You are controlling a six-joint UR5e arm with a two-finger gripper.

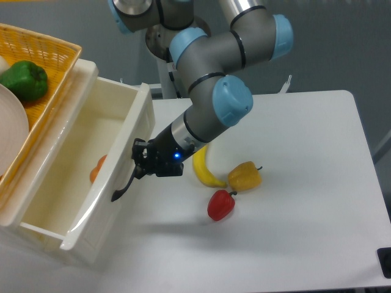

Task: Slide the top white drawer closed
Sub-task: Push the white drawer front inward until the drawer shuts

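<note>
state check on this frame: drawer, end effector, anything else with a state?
top white drawer: partly open, an orange item visible inside
black curved piece: the end effector's finger, against the drawer front
end effector: at the drawer front; open or shut cannot be told
yellow wicker basket: on top of the unit, holding a green pepper
red pepper, yellow pepper, banana: lying loose on the table
</note>
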